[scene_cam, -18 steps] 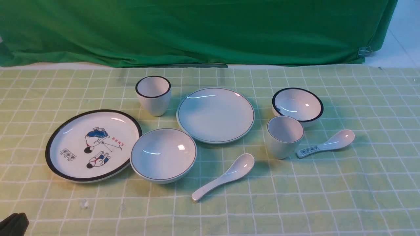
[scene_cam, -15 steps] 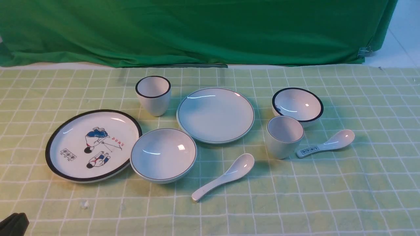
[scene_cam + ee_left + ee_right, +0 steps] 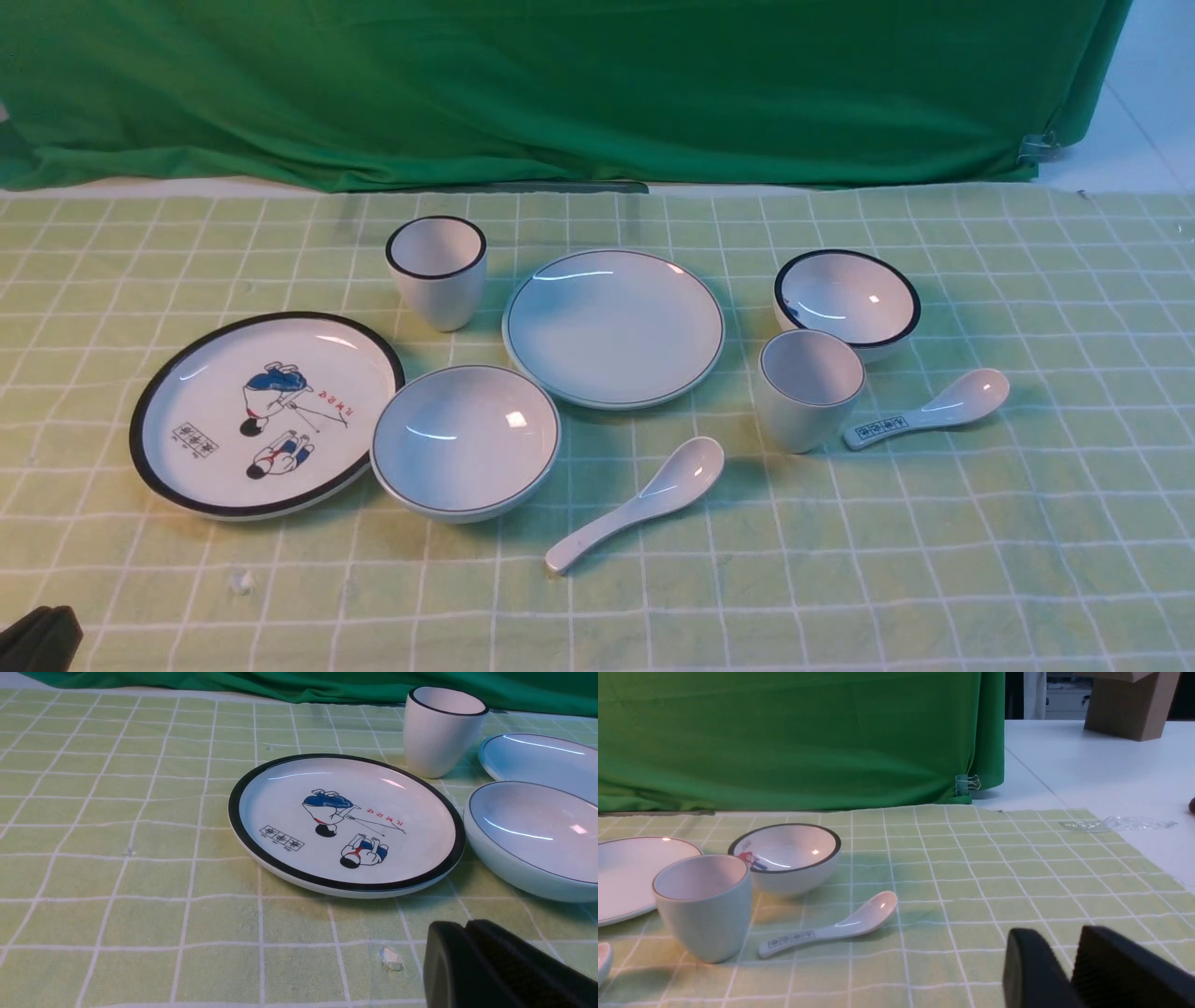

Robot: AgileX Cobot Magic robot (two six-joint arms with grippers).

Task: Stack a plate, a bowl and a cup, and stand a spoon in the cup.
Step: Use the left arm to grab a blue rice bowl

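In the front view, the plate (image 3: pixel 614 327) lies flat at the centre of the frame on the green checked cloth covering the surface (image 3: pixel 934 579). The bowl (image 3: pixel 465 441) sits lower left of it, the cup (image 3: pixel 808 390) stands upright to its right, and the spoon (image 3: pixel 644 499) lies below it with the scoop up and the handle pointing to the lower left. None of the four is stacked. A cartoon plate (image 3: pixel 266 415) lies at mid left, just beside the bowl. A black-rimmed cup (image 3: pixel 437 271) stands upper left of the plate, a black-rimmed bowl (image 3: pixel 848 301) sits just behind the cup, and a labelled spoon (image 3: pixel 929 409) lies to the cup's right. Only a dark sliver of the left gripper (image 3: pixel 42 639) shows in the lower left corner. In the left wrist view, the left gripper (image 3: pixel 465 933) has its black pads pressed together on nothing, well above the cloth, near the cartoon plate (image 3: pixel 345 821) and the bowl (image 3: pixel 532 835). The plate (image 3: pixel 537 760) lies beyond the bowl. In the right wrist view, the right gripper (image 3: pixel 1071 947) has its pads a little apart and holds nothing. It is well apart from the cup (image 3: pixel 704 910) and the labelled spoon (image 3: pixel 831 926).
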